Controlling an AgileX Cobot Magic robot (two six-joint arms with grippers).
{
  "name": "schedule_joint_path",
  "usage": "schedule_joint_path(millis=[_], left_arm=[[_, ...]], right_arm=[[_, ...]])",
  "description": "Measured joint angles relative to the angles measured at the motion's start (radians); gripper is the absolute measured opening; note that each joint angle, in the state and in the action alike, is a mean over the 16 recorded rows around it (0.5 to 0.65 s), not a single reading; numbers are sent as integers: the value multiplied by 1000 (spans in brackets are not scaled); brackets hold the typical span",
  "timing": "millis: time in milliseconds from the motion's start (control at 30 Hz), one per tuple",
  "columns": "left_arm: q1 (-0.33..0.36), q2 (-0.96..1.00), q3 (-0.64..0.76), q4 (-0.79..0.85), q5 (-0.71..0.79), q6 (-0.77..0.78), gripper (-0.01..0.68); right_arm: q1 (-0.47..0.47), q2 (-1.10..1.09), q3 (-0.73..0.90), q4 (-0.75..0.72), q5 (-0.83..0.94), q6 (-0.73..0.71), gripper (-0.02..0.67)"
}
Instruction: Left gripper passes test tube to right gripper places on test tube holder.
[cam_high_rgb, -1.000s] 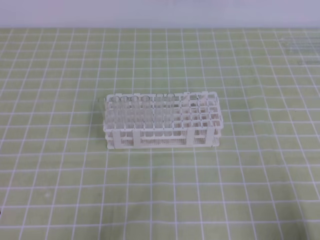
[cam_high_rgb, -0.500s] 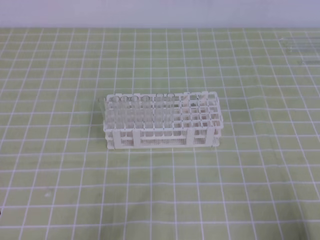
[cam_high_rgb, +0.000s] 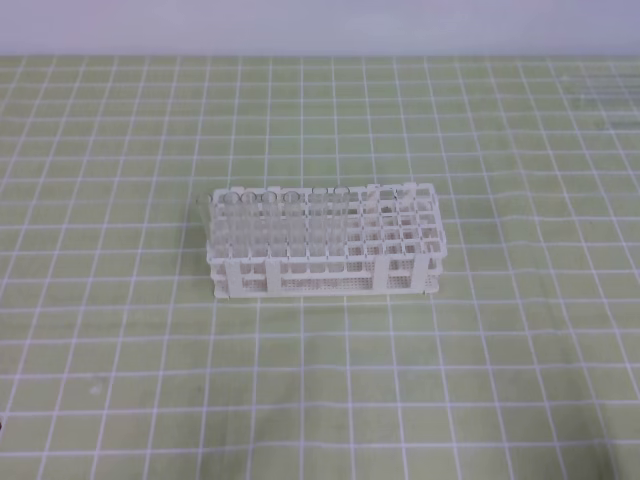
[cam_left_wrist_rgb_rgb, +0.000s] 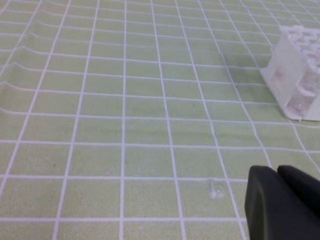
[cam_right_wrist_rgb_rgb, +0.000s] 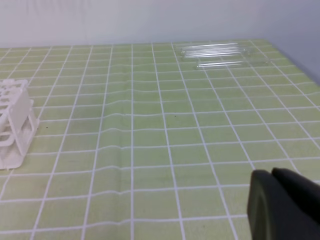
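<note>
We work over a green gridded mat (cam_high_rgb: 120, 380) with the test tube holder (cam_high_rgb: 325, 243) standing at its centre, its left rows already filled with clear tubes. Loose test tubes (cam_right_wrist_rgb_rgb: 220, 54) lie flat at the far right corner, well apart from the rack. The left gripper (cam_left_wrist_rgb_rgb: 281, 202) shows fingers pressed together, holding nothing; the right gripper (cam_right_wrist_rgb_rgb: 282, 205) looks the same. To start well, we judge the left claw must open before reaching a tube, then grasp near its middle.
</note>
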Motion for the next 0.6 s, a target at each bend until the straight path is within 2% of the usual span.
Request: schedule_joint_path(millis=[600], left_arm=[[0, -1, -1, 1, 1, -1, 1]], right_arm=[[0, 0, 0, -1, -1, 0, -2]])
